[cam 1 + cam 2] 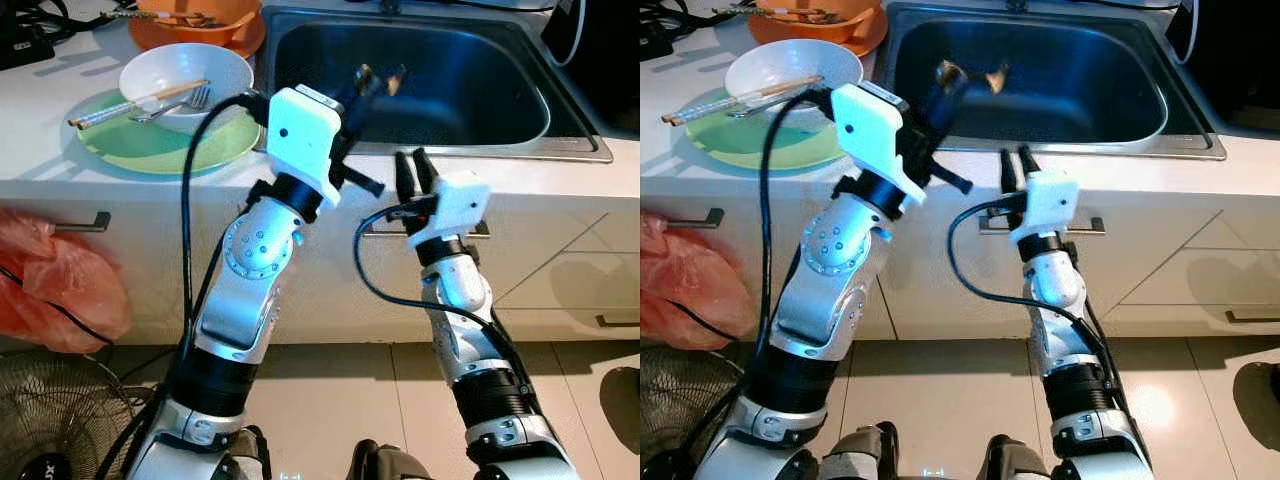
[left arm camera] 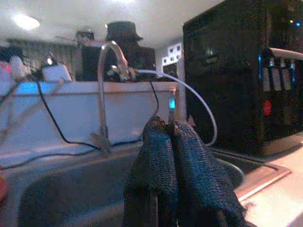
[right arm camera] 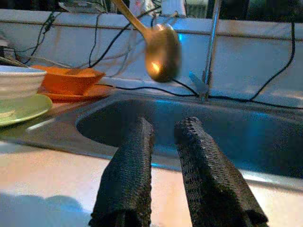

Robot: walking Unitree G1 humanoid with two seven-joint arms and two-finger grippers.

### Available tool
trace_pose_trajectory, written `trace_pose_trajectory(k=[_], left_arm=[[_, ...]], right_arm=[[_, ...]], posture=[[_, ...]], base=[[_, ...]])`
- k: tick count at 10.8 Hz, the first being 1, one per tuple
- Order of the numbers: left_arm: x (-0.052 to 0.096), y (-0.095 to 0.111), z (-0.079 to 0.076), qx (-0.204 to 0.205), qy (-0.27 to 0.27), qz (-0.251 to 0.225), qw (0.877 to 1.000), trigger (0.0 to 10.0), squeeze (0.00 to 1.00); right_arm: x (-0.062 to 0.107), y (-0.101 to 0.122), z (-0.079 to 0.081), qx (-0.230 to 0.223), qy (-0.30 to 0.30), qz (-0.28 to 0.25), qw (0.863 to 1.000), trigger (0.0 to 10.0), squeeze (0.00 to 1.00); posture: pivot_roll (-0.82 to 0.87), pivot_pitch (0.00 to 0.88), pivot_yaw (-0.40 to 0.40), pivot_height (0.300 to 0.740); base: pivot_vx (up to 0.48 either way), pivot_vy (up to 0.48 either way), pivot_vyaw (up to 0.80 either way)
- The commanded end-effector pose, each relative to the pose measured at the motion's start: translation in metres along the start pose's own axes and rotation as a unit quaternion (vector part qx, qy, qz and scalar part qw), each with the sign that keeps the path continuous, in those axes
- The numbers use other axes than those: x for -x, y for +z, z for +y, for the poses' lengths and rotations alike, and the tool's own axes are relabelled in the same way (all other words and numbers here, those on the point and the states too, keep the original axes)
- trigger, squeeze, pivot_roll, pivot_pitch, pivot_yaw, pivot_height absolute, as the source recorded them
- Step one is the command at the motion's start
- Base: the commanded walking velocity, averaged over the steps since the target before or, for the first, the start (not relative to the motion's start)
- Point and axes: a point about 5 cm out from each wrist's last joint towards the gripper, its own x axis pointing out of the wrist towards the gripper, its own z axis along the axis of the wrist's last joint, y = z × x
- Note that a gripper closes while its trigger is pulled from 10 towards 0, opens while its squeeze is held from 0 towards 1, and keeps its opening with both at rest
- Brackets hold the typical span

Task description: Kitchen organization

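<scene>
My left gripper (image 1: 372,82) is raised over the steel sink (image 1: 575,148), shut on a brass-coloured spoon (image 3: 162,52). The spoon's thin handle (image 2: 171,106) sticks out between the closed black fingers (image 2: 189,161). My right gripper (image 1: 413,168) sits at the counter's front edge below the sink rim, fingers (image 3: 128,175) a little apart with nothing between them. On the counter to the left, a white bowl (image 1: 165,68) holding chopsticks (image 1: 130,103) and a fork (image 1: 185,103) rests on a green plate (image 1: 140,145).
An orange bowl (image 1: 195,28) stands behind the white bowl. A faucet (image 2: 106,71) and trailing cables (image 2: 52,118) are at the sink's back. Below the counter are drawer handles (image 1: 85,224), a red plastic bag (image 1: 50,290) and a floor fan (image 1: 45,420) at lower left.
</scene>
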Motion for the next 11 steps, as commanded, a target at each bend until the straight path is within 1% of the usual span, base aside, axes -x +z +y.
trace_pose_trajectory(k=[1, 2, 3, 4, 5, 6, 7, 8, 10, 11], left_arm=[[0.001, 0.005, -0.001, 0.039, 0.003, -0.012, 0.999, 10.0, 0.00], [0.003, 0.004, 0.007, 0.103, 0.036, -0.021, 0.994, 10.0, 0.00], [0.006, 0.001, 0.017, 0.132, 0.065, -0.021, 0.989, 10.0, 0.00], [0.008, 0.002, 0.023, 0.159, 0.080, -0.029, 0.984, 10.0, 0.00], [0.008, 0.004, 0.025, 0.177, 0.088, -0.036, 0.980, 10.0, 0.00], [0.011, 0.001, 0.035, 0.261, 0.123, -0.051, 0.956, 10.0, 0.00], [0.015, -0.005, 0.038, 0.292, 0.134, -0.047, 0.946, 10.0, 0.00], [0.018, -0.011, 0.039, 0.306, 0.137, -0.039, 0.941, 10.0, 0.00], [0.022, -0.020, 0.038, 0.367, 0.138, -0.031, 0.919, 10.0, 0.00], [0.023, -0.022, 0.038, 0.376, 0.136, -0.028, 0.916, 10.0, 0.00]], right_arm=[[-0.001, 0.004, 0.001, -0.007, 0.001, -0.012, 1.000, 10.0, 0.00], [-0.002, 0.004, -0.002, -0.040, -0.017, -0.011, 0.999, 10.0, 0.00], [-0.002, 0.004, -0.002, -0.042, -0.015, -0.009, 0.999, 10.0, 0.00], [-0.001, 0.002, -0.002, -0.040, -0.013, -0.004, 0.999, 10.0, 0.00], [0.000, 0.001, -0.001, -0.044, -0.013, 0.000, 0.999, 10.0, 0.00], [0.000, -0.002, 0.000, -0.065, -0.017, 0.012, 0.998, 10.0, 0.00], [0.000, -0.003, 0.002, -0.075, -0.016, 0.014, 0.997, 10.0, 0.00], [0.000, -0.003, 0.003, -0.080, -0.014, 0.014, 0.997, 10.0, 0.00], [0.000, -0.004, 0.001, -0.100, -0.024, 0.019, 0.995, 10.0, 0.00], [0.001, -0.005, 0.001, -0.106, -0.026, 0.021, 0.994, 10.0, 0.00]], posture=[[0.13, 0.147, -0.038, 0.740], [0.13, 0.148, -0.038, 0.740], [0.13, 0.147, -0.039, 0.740], [0.13, 0.147, -0.039, 0.740], [0.13, 0.147, -0.039, 0.740], [0.13, 0.147, -0.040, 0.740], [0.13, 0.147, -0.040, 0.740], [0.13, 0.147, -0.040, 0.740], [0.13, 0.145, -0.040, 0.740], [0.13, 0.146, -0.040, 0.740]], base=[[0.000, 0.000, 0.00], [0.000, 0.000, 0.00], [0.000, 0.000, 0.00], [0.000, 0.000, 0.00], [0.000, 0.000, 0.00], [0.000, 0.000, 0.00], [0.000, 0.000, 0.00], [0.000, 0.000, 0.00], [0.000, 0.000, 0.00], [0.000, 0.000, 0.00]])
